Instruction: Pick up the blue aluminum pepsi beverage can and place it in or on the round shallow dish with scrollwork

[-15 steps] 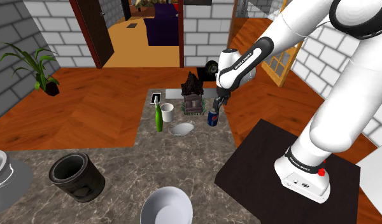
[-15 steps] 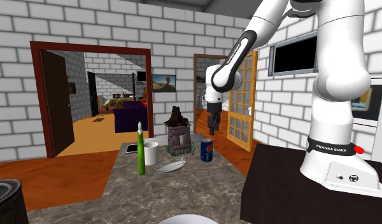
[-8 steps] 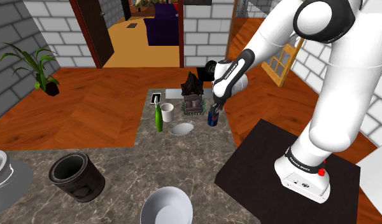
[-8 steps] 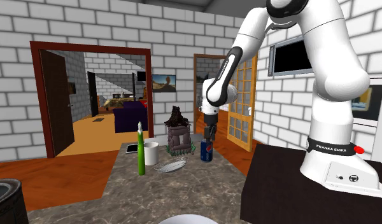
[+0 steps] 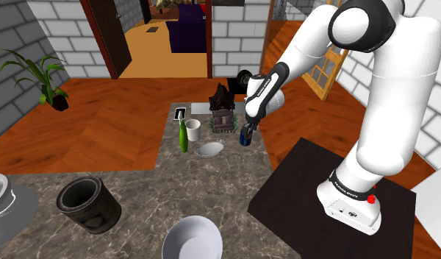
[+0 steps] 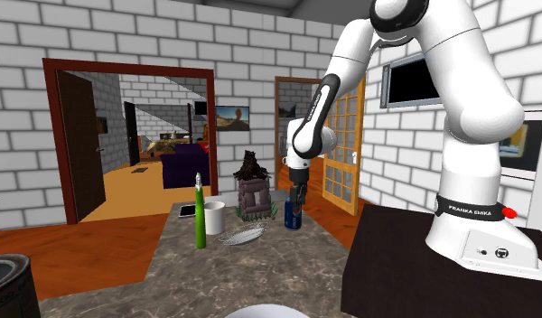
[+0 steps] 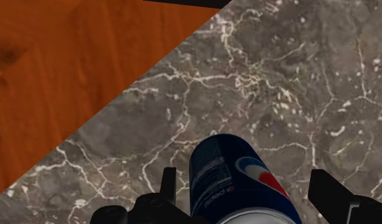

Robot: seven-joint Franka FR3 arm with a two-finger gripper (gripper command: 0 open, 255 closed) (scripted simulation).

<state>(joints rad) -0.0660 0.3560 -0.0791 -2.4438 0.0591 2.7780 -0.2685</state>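
Pale grey brick walls (image 6: 125,36) enclose a room with an orange wooden floor (image 5: 101,125). A dark, white-veined marble surface (image 5: 138,191) fills the shoulder view's six o'clock. At the second exterior view's nine o'clock, a red-framed doorway (image 6: 125,65) opens onto a purple sofa (image 6: 183,167). At three o'clock stands a glazed wooden door (image 6: 343,167).

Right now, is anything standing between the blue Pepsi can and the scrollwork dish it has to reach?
Nothing visible: only bare marble tabletop lies between the blue cylindrical Pepsi can, flanked by the open black claw, and the round shallow silvery dish.
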